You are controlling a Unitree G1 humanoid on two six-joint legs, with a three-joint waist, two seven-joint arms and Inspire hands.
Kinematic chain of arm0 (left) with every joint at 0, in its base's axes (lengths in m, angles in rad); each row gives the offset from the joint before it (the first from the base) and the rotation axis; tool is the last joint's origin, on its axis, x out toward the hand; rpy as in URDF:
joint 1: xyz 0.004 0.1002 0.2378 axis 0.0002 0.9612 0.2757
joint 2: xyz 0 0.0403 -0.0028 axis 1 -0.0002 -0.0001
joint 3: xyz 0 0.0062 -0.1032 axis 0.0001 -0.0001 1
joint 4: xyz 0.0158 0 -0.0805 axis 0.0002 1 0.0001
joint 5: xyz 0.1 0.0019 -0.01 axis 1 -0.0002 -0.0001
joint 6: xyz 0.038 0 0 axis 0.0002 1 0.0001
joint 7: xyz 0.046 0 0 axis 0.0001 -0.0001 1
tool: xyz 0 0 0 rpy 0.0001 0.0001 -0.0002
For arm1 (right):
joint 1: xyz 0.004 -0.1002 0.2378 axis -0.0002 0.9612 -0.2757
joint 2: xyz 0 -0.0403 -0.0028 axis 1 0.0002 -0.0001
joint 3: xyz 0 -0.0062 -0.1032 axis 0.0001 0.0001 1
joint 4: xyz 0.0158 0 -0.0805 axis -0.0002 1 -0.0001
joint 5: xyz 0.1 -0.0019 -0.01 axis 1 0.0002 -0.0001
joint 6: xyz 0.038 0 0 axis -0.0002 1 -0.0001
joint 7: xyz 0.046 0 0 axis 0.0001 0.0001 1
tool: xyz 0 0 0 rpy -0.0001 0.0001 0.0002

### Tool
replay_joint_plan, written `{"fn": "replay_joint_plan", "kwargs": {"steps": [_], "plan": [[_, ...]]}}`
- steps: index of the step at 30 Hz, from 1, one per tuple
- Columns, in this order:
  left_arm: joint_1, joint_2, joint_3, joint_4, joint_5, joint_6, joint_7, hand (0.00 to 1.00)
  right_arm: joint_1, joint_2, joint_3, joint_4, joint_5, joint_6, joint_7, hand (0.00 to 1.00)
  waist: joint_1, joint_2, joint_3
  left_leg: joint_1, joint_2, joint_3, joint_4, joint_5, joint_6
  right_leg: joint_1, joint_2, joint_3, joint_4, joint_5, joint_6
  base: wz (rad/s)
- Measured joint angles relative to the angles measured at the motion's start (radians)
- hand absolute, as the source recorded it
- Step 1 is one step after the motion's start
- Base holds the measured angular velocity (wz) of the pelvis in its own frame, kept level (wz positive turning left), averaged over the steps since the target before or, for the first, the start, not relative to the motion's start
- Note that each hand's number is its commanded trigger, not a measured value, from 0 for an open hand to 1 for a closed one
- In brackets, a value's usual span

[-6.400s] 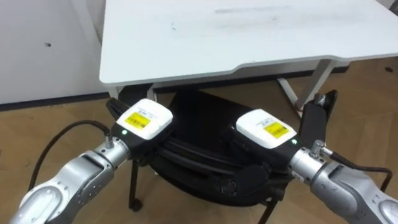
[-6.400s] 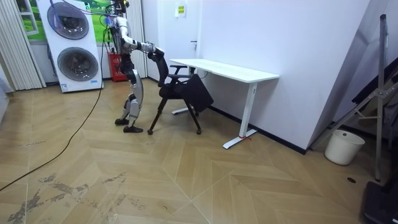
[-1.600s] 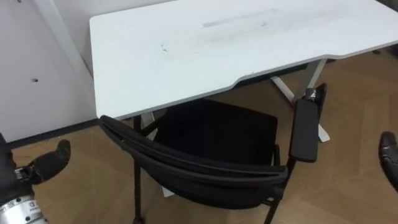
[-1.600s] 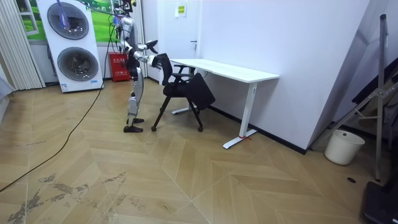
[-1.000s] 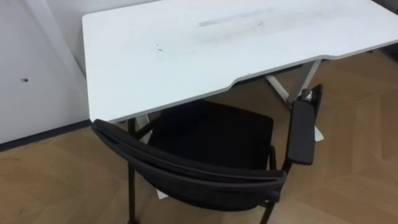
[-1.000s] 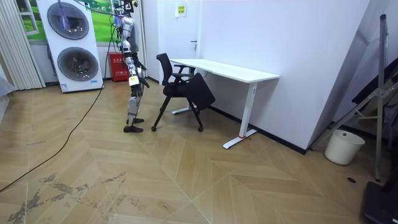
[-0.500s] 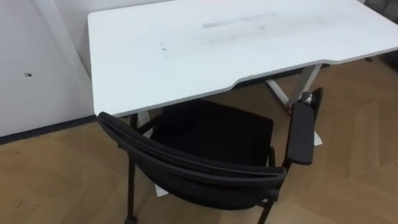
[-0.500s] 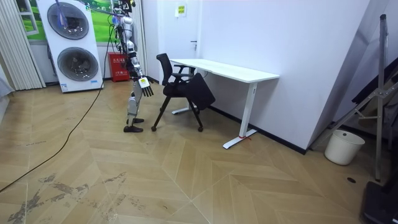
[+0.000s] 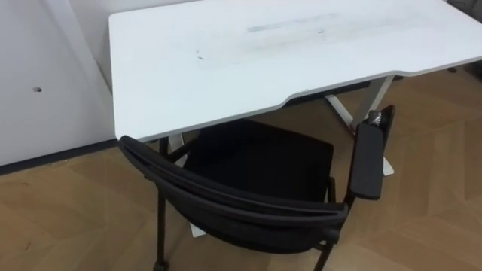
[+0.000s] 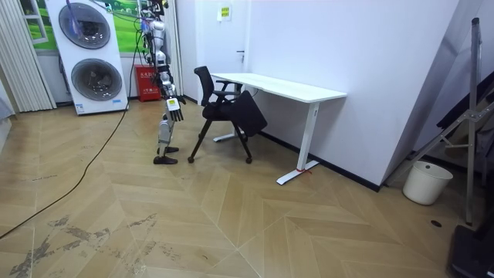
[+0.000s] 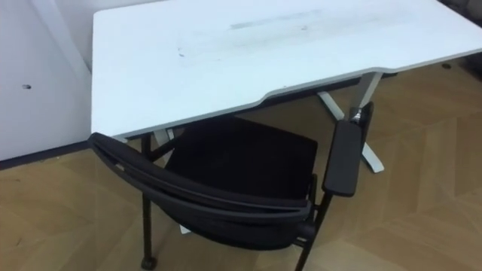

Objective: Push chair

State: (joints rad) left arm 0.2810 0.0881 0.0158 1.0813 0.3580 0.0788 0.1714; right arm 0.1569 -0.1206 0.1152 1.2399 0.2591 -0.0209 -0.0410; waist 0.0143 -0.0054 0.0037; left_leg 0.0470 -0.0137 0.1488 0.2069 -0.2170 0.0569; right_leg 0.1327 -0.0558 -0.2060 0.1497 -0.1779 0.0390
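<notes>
The black chair [image 9: 260, 162] stands with its seat partly under the white desk [image 9: 248, 53]. Its curved backrest [image 9: 226, 199] faces me at the bottom of the eye views, and one padded armrest [image 9: 367, 162] sticks out on the right. In the room view I stand just behind the chair [image 10: 220, 108], on the room view's left of it. My right hand [image 10: 176, 108] hangs at my side with straight fingers, apart from the chair. Nothing touches the backrest [image 11: 196, 192].
The desk's white legs [image 9: 354, 113] stand beyond the chair, and a white wall [image 9: 45, 75] runs along the left. In the room view, stacked washing machines [image 10: 93, 58] and a red box [image 10: 149, 83] are behind me; a white bin [image 10: 427, 182] stands far right.
Both hands, earlier on the backrest, have let go and dropped out of the eye views. Over the last second my right arm settled at my side; the chair stays put.
</notes>
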Motion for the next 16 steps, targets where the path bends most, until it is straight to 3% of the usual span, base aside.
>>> {"fn": "replay_joint_plan", "kwargs": {"steps": [16], "plan": [[-0.039, 0.003, -0.023, -0.001, -0.013, 0.007, -0.049, 0.0, -0.047, 0.0, 0.021, 0.0, -0.07, -0.001, -0.013, 0.0, 0.011, -0.001, -0.0005, -0.01, 0.001, 0.01, -0.001, 0.0, 0.0, -0.009, 0.0, 0.011, 0.001, 0.0, 0.0, -0.01]]}}
